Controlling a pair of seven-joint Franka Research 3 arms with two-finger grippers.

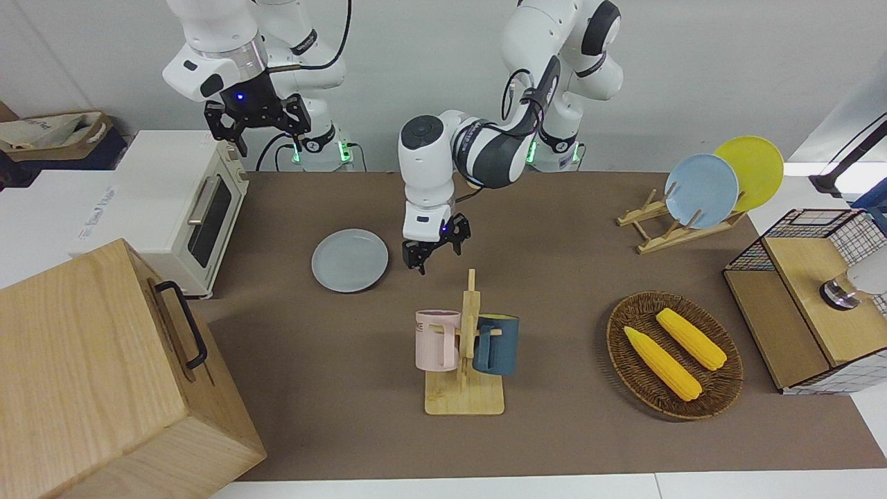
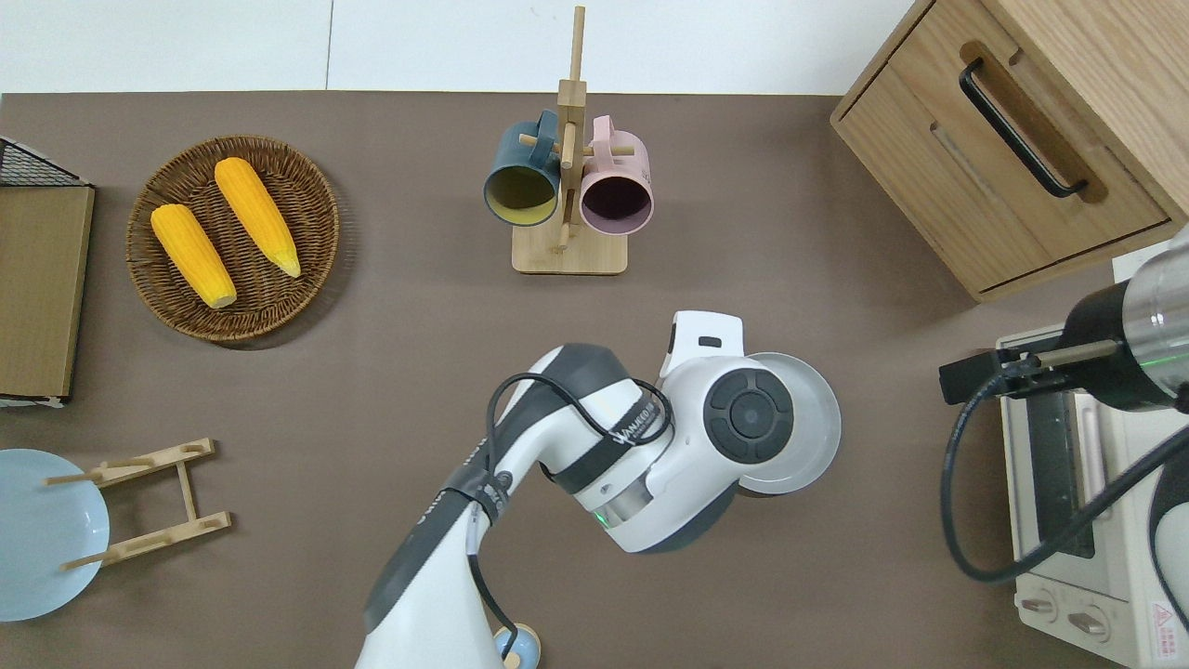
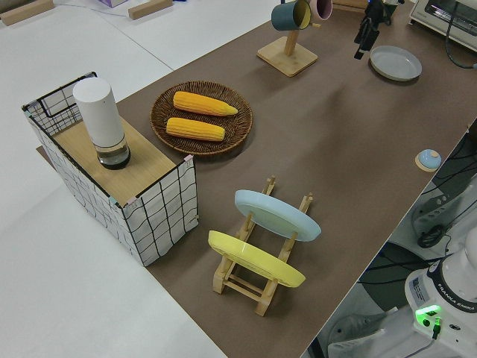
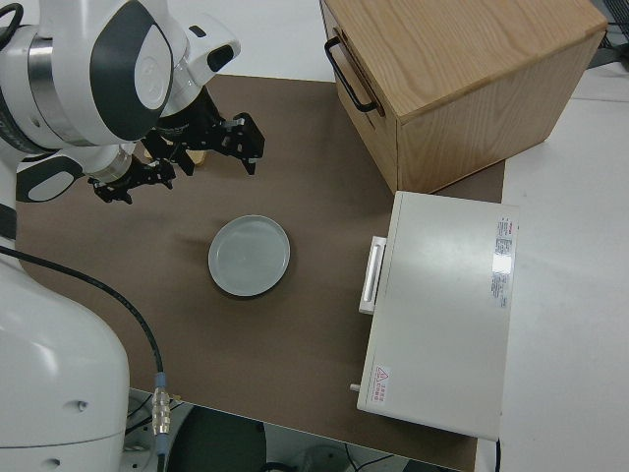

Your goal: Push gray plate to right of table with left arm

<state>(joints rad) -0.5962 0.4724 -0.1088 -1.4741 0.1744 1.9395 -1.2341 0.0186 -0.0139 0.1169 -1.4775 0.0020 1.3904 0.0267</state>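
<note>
The gray plate (image 1: 350, 260) lies flat on the brown table (image 1: 312, 360), beside the toaster oven toward the right arm's end. It also shows in the right side view (image 4: 250, 256) and the left side view (image 3: 395, 62). In the overhead view the left arm's wrist covers part of the plate (image 2: 810, 437). My left gripper (image 1: 434, 251) hangs open and empty in the air over bare table, just off the plate's rim on the side toward the left arm's end, touching nothing. My right gripper (image 1: 254, 119) is parked and open.
A mug rack (image 1: 464, 346) with a pink and a dark blue mug stands farther from the robots than the plate. A toaster oven (image 1: 187, 208) and a wooden cabinet (image 1: 104, 374) close the right arm's end. A corn basket (image 1: 673, 353), a plate rack (image 1: 700, 190) and a wire crate (image 1: 811, 291) fill the left arm's end.
</note>
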